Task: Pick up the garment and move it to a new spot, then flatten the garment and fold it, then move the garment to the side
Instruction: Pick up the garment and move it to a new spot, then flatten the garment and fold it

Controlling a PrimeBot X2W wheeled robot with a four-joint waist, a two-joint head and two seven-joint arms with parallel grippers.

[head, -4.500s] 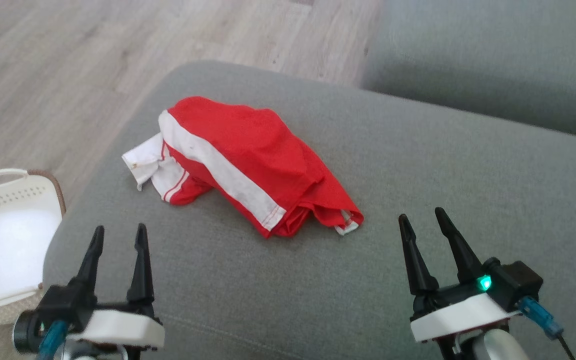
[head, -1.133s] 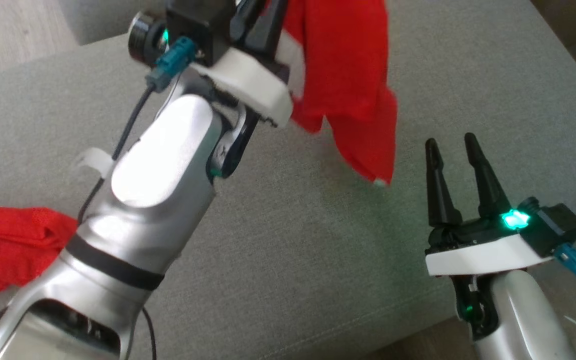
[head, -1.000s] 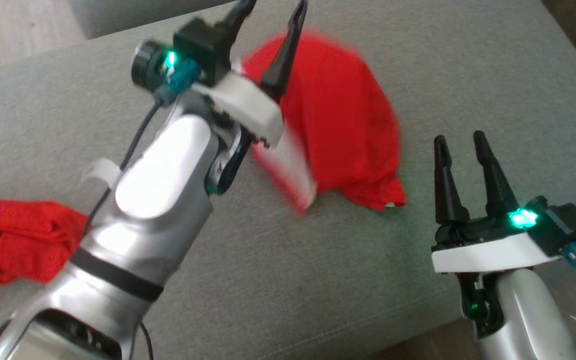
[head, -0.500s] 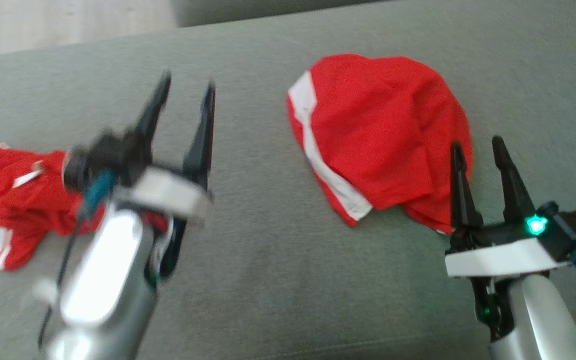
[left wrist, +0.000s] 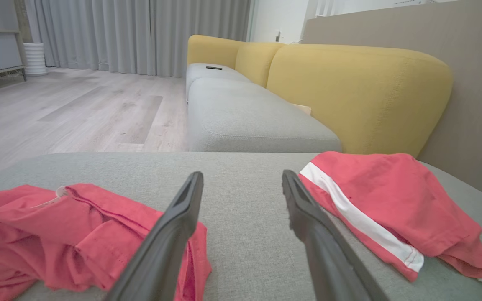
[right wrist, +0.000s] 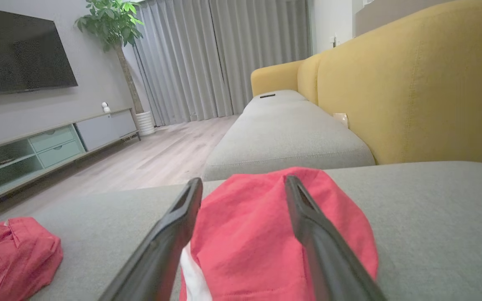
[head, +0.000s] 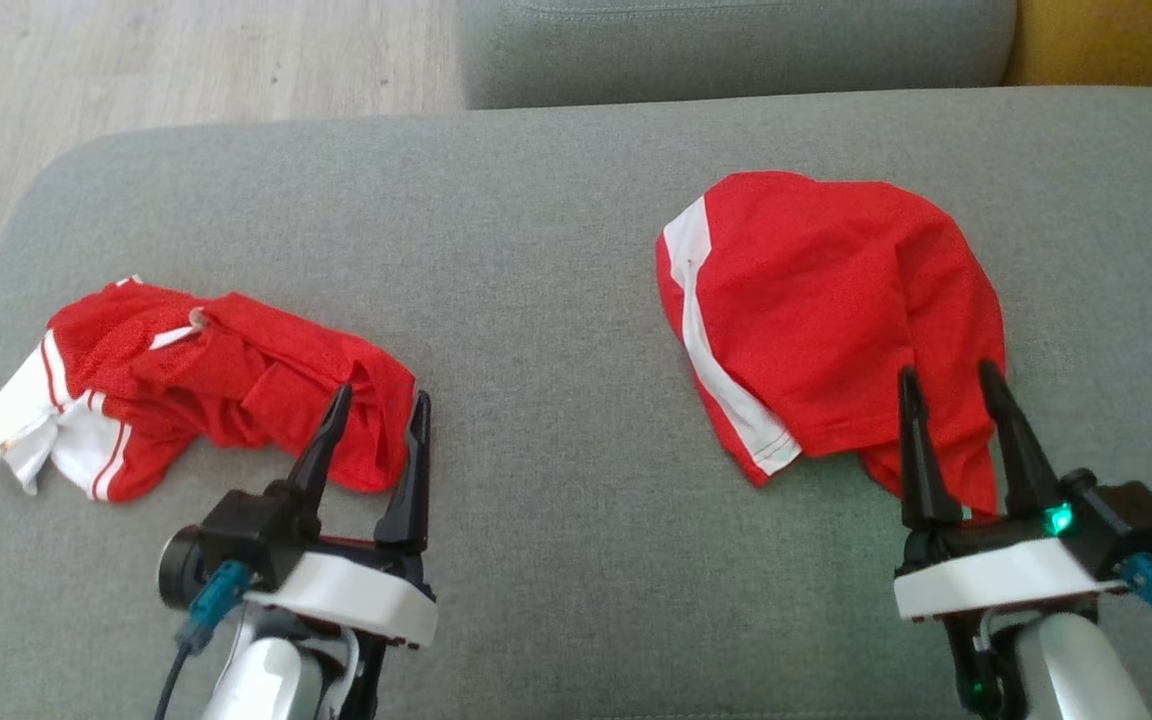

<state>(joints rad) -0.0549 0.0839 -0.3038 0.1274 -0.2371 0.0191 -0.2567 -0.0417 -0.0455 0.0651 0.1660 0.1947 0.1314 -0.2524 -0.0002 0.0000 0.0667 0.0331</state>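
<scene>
- We are looking down at a wide grey cushion, and we are placing everything else by it.
- The garment, red with a white stripe, is lying in a rumpled mound on the cushion's right half, and nothing is gripping it.
- Our right gripper is hovering over the cushion's near right part, with its two dark fingers spread wide and carrying nothing.
- In the head view those fingertips are overlapping the garment's near edge. We are not able to tell whether they are touching the cloth.
- In the right wrist view the garment is showing between and beyond the spread fingers.
- Our left gripper is hanging over the cushion's near left part, with its fingers also spread apart and empty.
- A second red cloth with white trim is lying crumpled on the cushion's left half. Its right end is sitting just beside the left gripper's fingertips.
- A bare stretch of cushion is separating the two red pieces, which are lying well apart.
- Another grey seat is sitting beyond the cushion's far edge.
- A yellow backrest is rising at the cushion's far right.
- A wooden floor is spreading out past the cushion's far left corner.
</scene>
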